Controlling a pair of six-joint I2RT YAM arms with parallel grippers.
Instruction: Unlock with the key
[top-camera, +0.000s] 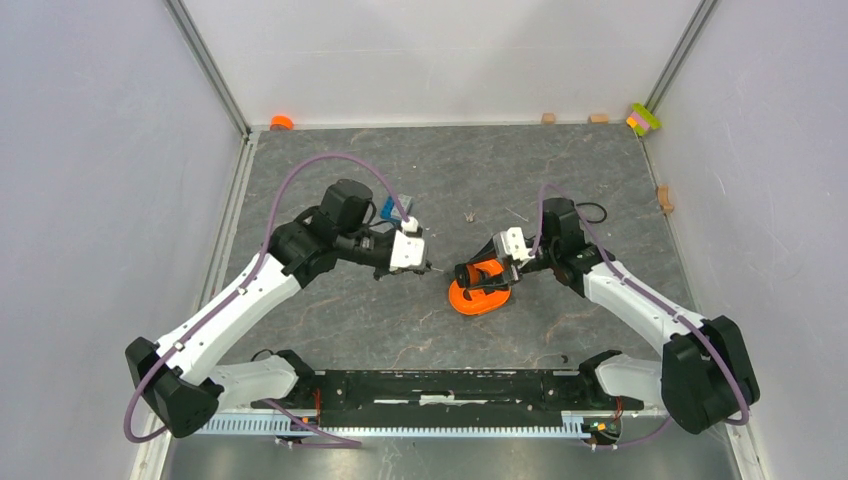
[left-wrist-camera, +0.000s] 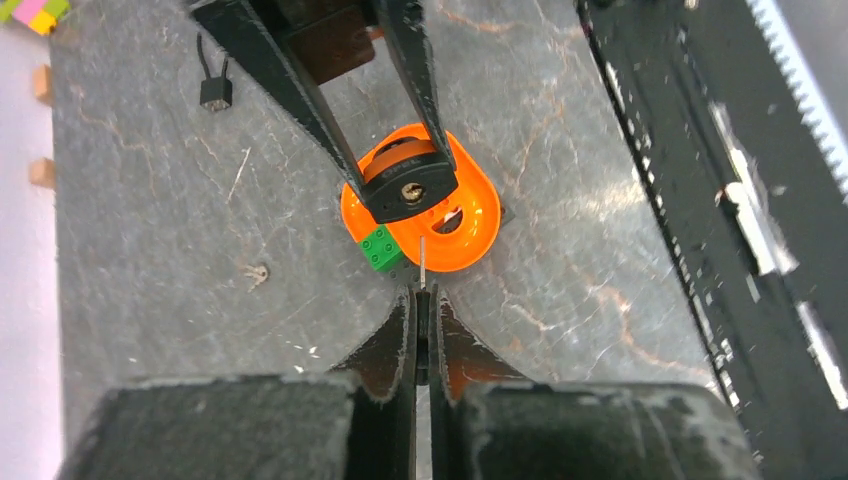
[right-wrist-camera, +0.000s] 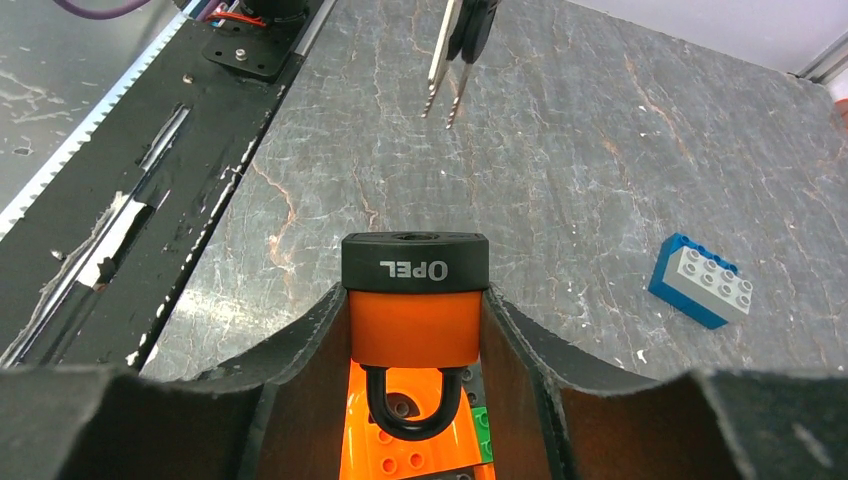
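In the left wrist view, dead ahead at 12 o'clock of the left gripper — clenched on the key, only the thin blade showing past the fingertips — faces the keyhole of the padlock, near the tip but apart from it. The blade's long axis runs 6 to 12, with the keyhole a shade toward 11. The right gripper grasps the padlock's orange body, shackle toward its wrist, above the orange ring-shaped piece. A green brick sits at that piece's 7 o'clock edge — inside or beside, unclear.
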